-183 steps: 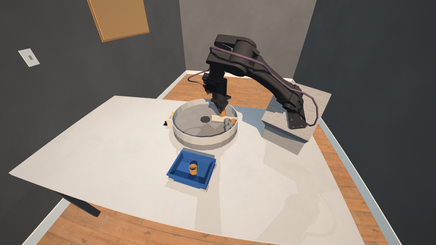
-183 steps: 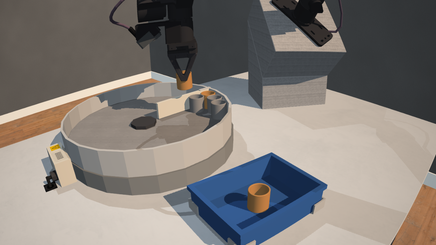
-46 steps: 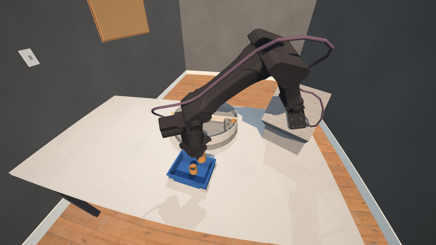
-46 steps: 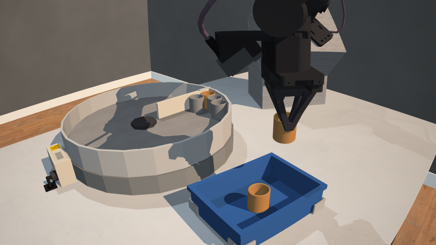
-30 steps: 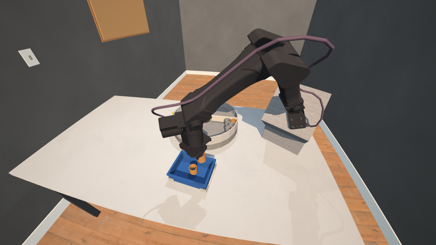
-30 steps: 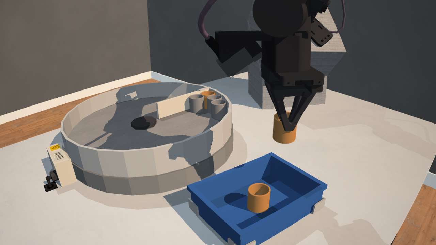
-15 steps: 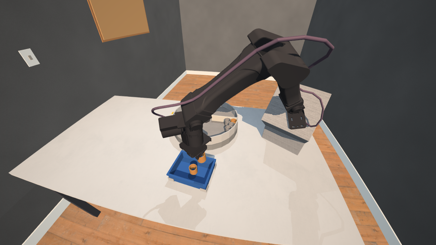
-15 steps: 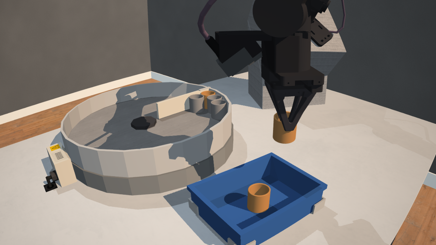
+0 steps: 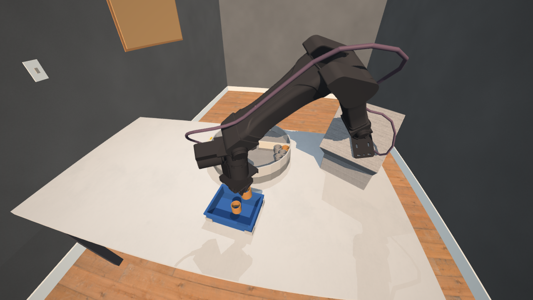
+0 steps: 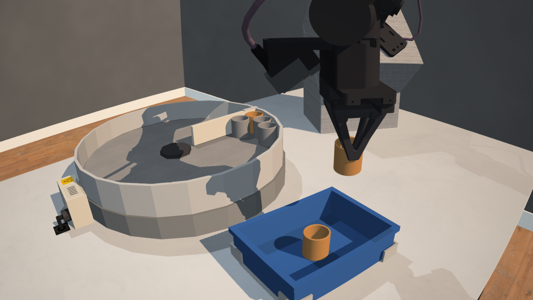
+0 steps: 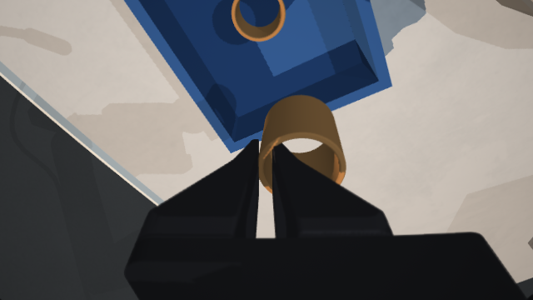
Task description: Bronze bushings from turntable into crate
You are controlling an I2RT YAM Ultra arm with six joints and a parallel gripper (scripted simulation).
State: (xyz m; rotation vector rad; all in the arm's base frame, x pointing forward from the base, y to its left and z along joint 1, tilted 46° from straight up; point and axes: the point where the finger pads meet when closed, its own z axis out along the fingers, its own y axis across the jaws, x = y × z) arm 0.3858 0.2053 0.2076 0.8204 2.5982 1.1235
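The fingers are almost shut, pinching the wall of one bronze bushing. The wrist view shows one finger inside its hole and one outside. The outside view shows it up in the air, higher than the blue crate. From the top it looks over a crate corner, but from the wrist it covers part of the edge, so I cannot tell if it is all above the inside.

Another bronze bushing stands in the crate. The crate looks flat in its corner guides.

The arm hides much of the turntable from the top. The outside view shows a third bronze bushing there with three steel bushings, by the cream divider.
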